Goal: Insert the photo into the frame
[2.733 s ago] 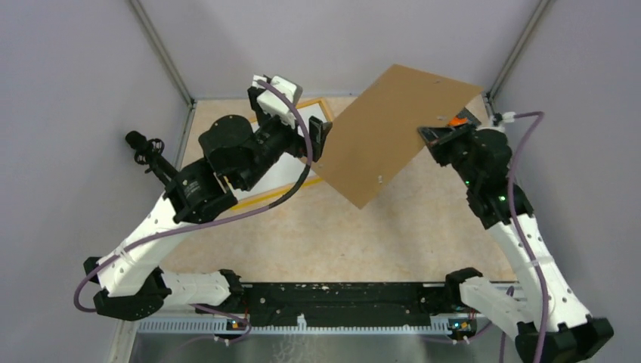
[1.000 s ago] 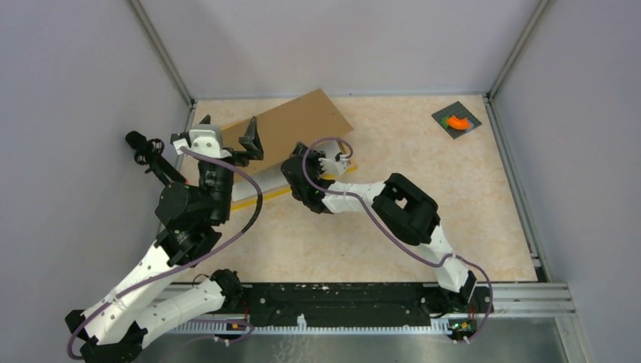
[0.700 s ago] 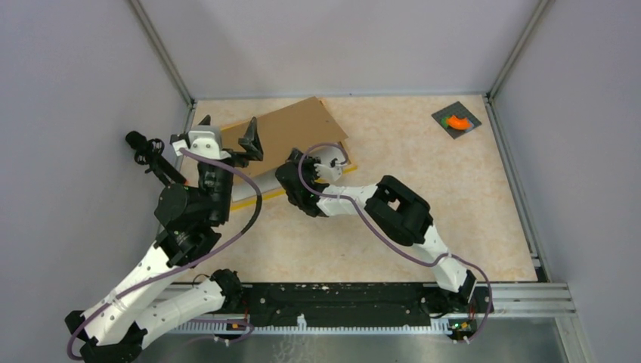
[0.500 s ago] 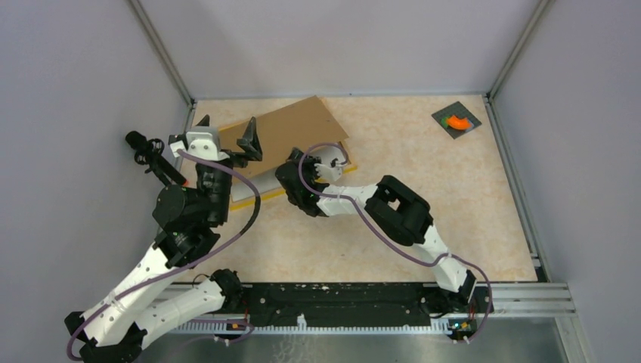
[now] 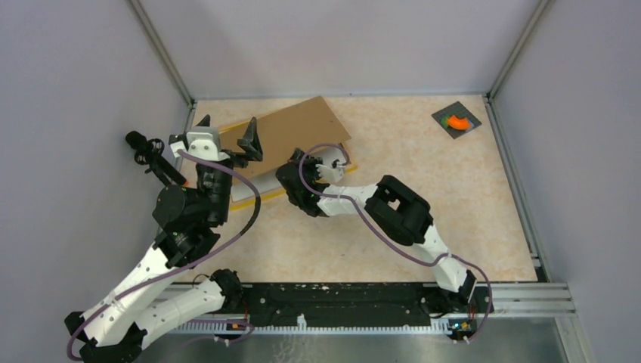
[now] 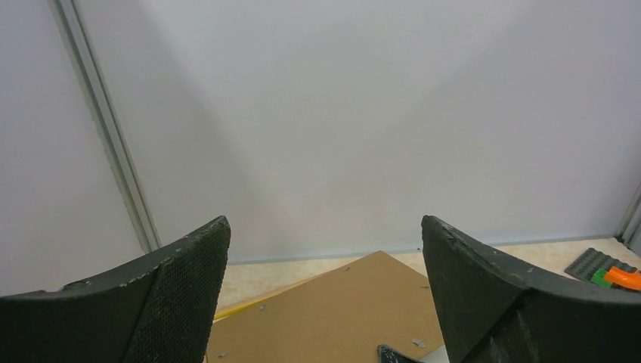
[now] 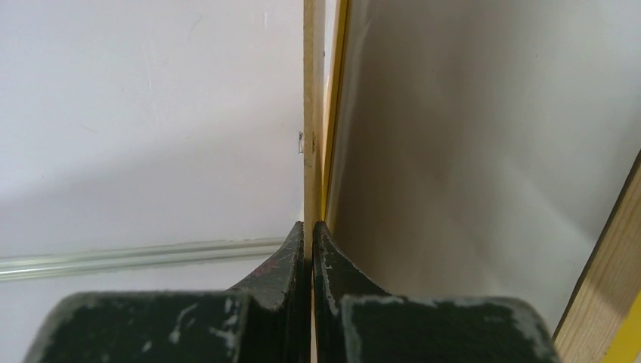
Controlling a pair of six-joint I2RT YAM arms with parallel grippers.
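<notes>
The yellow-orange frame (image 5: 260, 193) lies at the back left of the table. A brown backing board (image 5: 295, 130) slants over it and covers most of it. My right gripper (image 5: 342, 154) is shut on the board's near right edge. In the right wrist view the jaws (image 7: 311, 227) pinch the thin board edge (image 7: 309, 113) beside the frame's yellow rail (image 7: 338, 91). A white surface (image 5: 243, 189) shows inside the frame under the board; no printed picture shows, so I cannot tell if it is the photo. My left gripper (image 5: 227, 132) hangs open over the board's left part (image 6: 325, 318), holding nothing.
A small grey plate with an orange and green piece (image 5: 456, 121) sits at the back right corner, also seen as the same plate (image 6: 605, 272) in the left wrist view. Walls close the table on the left, back and right.
The right gripper has carried the board from high at the back right down over the frame. In the last second it shifted slightly left and lower. The left gripper stayed open and moved left.
</notes>
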